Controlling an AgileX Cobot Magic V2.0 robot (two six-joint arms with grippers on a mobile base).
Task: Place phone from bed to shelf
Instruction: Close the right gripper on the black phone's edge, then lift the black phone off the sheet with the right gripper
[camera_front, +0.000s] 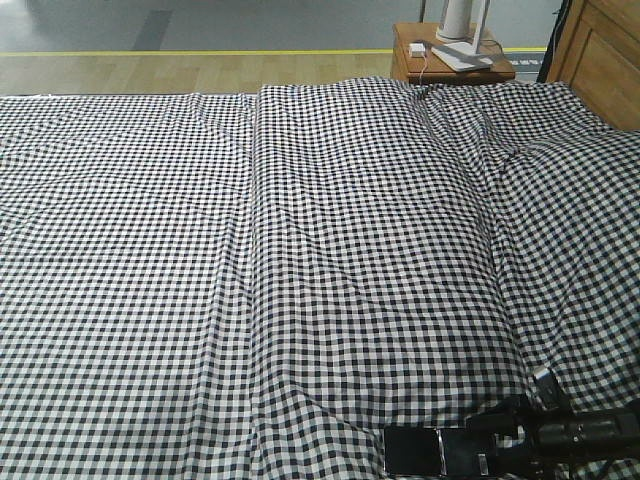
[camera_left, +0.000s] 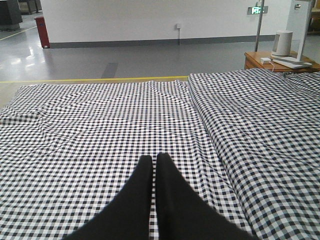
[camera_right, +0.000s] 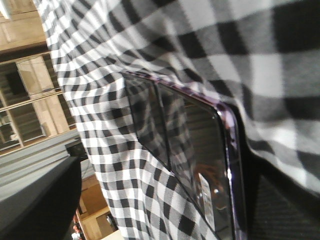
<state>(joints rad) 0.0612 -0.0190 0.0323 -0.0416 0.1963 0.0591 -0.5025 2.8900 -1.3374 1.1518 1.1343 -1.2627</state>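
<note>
Front view, phone (camera_front: 413, 451) flat on bed (camera_front: 300, 250), long axis left-right

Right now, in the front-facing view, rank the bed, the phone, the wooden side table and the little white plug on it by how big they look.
1. bed, by far.
2. side table, then phone.
3. white plug.

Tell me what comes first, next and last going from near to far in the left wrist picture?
The black fingers → checked bed → yellow line → grey floor → white wall.
</note>
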